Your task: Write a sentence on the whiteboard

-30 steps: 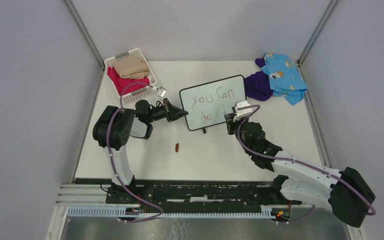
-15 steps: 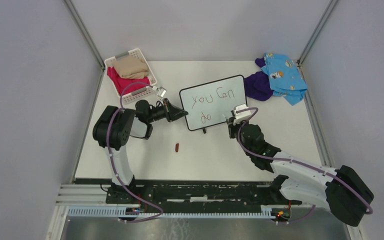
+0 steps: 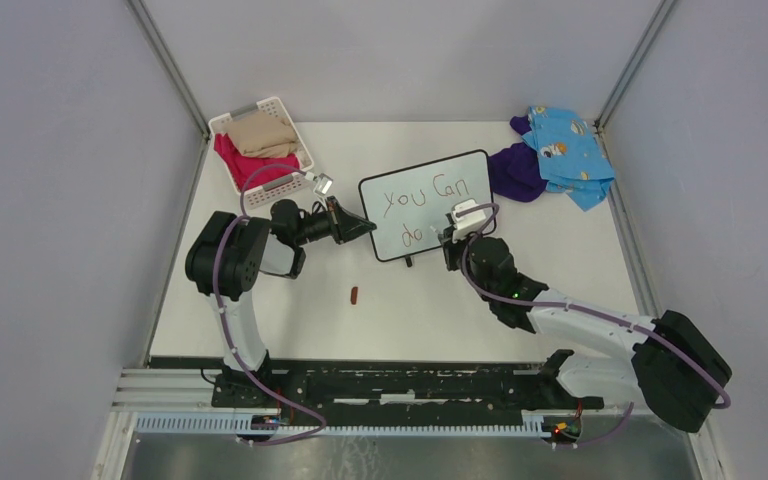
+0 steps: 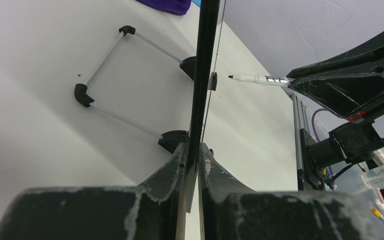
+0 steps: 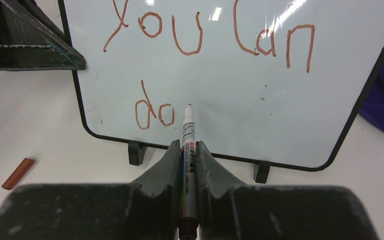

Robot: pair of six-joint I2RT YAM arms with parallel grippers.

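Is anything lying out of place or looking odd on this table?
One small thing: a reddish-brown cap, probably from the marker, lies loose on the table in front of the whiteboard, off its near-left corner. Nothing looks spilled or damaged.

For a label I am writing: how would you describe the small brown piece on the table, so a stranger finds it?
Find the whiteboard standing mid-table. In front of its left corner lies a short reddish-brown stick, probably a pen cap. It lies alone, touching nothing, the only tiny thing there.
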